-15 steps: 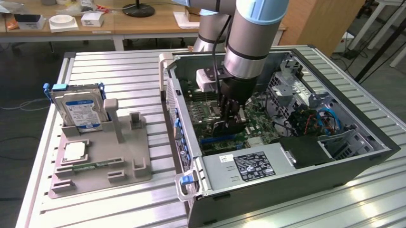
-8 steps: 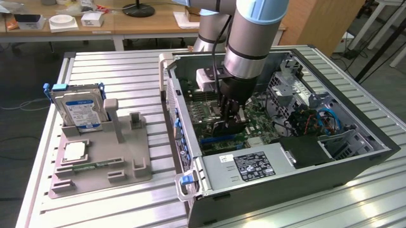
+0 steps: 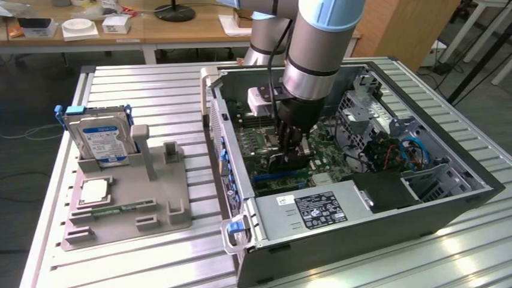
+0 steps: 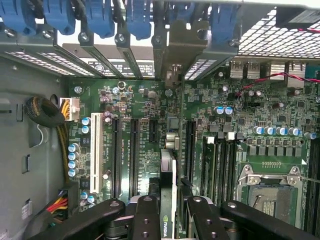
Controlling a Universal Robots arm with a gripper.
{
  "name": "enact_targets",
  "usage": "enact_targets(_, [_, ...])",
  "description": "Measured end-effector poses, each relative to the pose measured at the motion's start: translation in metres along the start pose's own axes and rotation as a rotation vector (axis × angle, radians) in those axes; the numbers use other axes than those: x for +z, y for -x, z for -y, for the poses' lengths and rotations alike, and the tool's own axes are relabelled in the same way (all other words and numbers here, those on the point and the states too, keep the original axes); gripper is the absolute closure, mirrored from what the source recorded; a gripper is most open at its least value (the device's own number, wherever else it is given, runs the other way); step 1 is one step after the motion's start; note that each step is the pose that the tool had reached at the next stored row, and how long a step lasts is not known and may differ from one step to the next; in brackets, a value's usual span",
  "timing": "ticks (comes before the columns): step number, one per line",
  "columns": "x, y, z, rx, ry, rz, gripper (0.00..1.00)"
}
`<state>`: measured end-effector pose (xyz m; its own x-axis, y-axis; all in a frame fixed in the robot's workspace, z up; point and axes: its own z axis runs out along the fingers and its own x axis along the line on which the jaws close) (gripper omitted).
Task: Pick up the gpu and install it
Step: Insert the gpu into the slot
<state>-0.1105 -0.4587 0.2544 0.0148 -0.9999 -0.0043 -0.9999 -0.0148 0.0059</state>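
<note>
Black gripper [image 4: 171,215] is clamping the gpu [image 4: 167,175] edge-on (connector facing the slots [image 4: 134,150]) while I'm lining it up over the motherboard [image 4: 240,115].

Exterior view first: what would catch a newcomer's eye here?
The robot arm reaching down into the open computer case at mid-frame. In the wrist view its fingers clamp the gpu edge-on over the green motherboard. A hard drive stands in a grey holder at the exterior view's left.

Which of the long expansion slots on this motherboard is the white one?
The white slot beside the yellow-wired connector, farthest from the gpu in the gripper. Most of the other long slots are black.
</note>
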Motion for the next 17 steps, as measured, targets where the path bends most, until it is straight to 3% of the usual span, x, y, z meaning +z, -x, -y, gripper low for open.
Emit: enact_targets(17, [0.0044, -0.0012, -0.0009, 0.001, -0.0003, -0.0018, 0.74])
